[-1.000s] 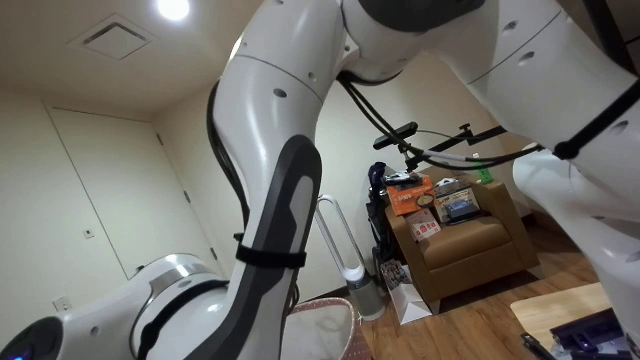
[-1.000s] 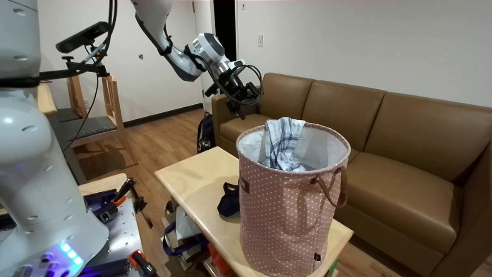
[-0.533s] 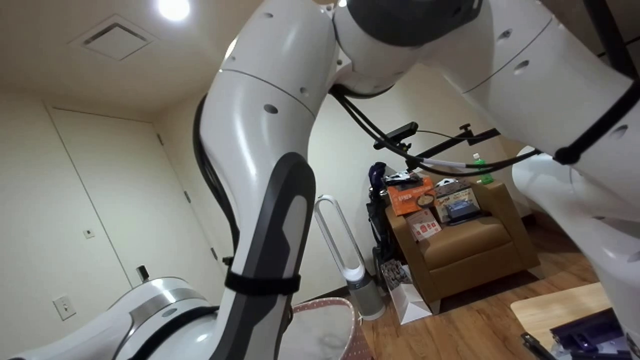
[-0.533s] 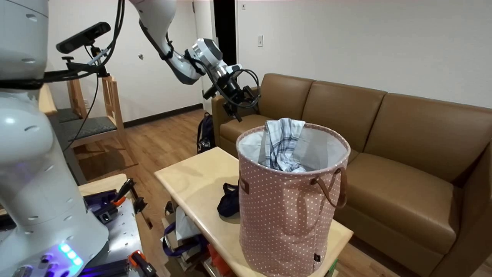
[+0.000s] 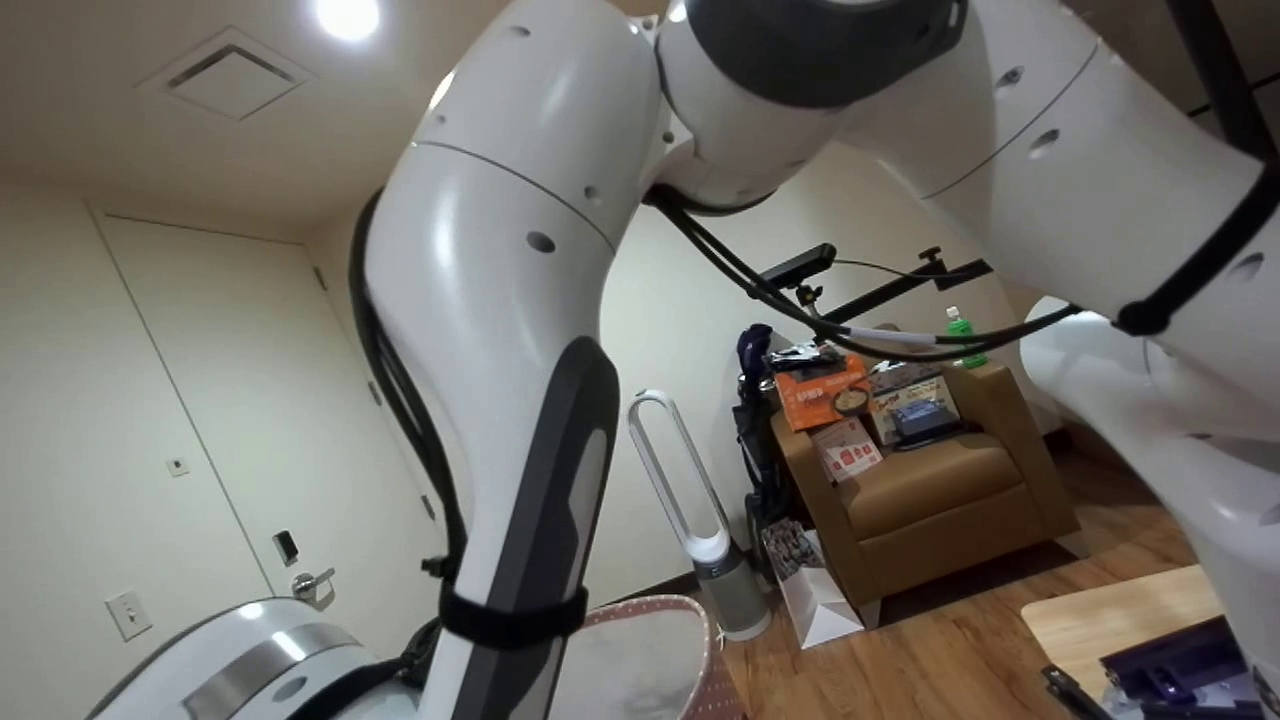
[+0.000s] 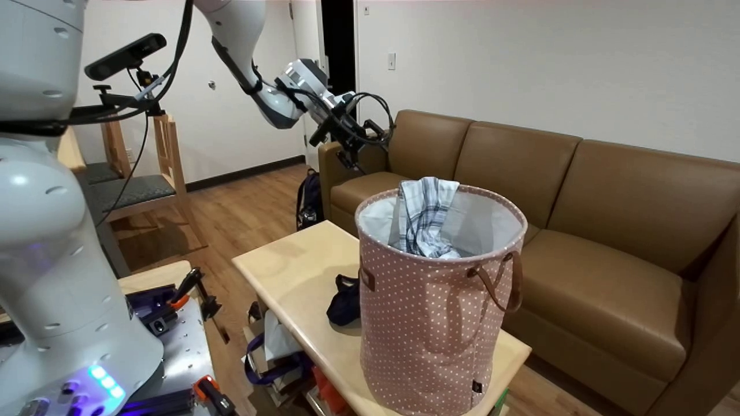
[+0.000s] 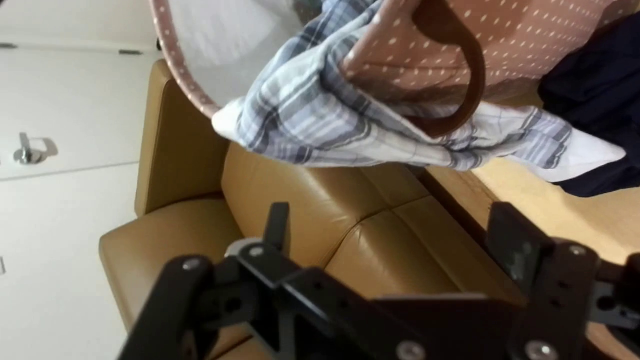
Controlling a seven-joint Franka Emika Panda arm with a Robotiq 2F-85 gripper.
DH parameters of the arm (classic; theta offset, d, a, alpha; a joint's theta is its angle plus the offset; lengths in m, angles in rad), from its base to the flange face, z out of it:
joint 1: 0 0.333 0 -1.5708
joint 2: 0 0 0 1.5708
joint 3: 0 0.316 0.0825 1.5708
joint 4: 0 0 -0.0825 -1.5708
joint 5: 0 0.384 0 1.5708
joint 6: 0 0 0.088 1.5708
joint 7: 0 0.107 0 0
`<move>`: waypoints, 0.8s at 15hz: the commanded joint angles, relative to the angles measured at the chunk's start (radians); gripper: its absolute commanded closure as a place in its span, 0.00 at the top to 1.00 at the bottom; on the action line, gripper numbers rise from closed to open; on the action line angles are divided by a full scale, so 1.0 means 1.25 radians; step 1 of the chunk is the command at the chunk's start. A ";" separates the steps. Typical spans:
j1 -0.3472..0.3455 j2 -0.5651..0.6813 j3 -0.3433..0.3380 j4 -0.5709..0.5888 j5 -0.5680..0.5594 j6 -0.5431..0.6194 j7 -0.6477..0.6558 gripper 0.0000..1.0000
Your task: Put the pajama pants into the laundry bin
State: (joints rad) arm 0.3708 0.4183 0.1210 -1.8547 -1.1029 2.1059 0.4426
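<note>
The pajama pants [image 6: 429,214], grey-blue and white plaid, are draped over the rim of the laundry bin [image 6: 428,323], a tall pinkish tub with white dots and a pale inside. In the wrist view the pants [image 7: 320,115] lie partly inside, while another part hangs outside, behind the brown handle [image 7: 467,75] of the bin [image 7: 520,40]. My gripper [image 7: 392,230] stands open and apart from the cloth, its fingers wide with nothing between them. An exterior view has the gripper [image 6: 367,155] beyond the bin, above rim height. Part of the bin's rim [image 5: 650,604] shows behind the arm.
The bin stands on a light wooden table [image 6: 295,254] with a dark navy cloth item [image 6: 345,301] beside it. Behind runs a brown sofa [image 6: 589,289]. A tower fan [image 5: 732,595] and a brown armchair [image 5: 940,490] stand across the room.
The arm's elbow has swung and lowered, and the gripper has shifted and tilted slightly behind the bin. The pants and bin have stayed still.
</note>
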 commanded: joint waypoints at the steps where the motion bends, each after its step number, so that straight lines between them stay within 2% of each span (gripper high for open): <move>1: 0.006 0.026 0.010 0.038 -0.067 -0.066 -0.094 1.00; 4: 0.001 0.044 0.013 0.044 -0.056 -0.163 -0.166 1.00; 6: -0.010 0.031 0.023 0.027 -0.053 -0.133 -0.124 1.00; 8: -0.015 0.037 0.022 0.027 -0.053 -0.132 -0.131 1.00; 12: 0.008 0.084 0.014 0.053 -0.091 -0.228 -0.158 1.00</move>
State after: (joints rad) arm 0.3761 0.4768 0.1260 -1.8225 -1.1782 1.9045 0.2770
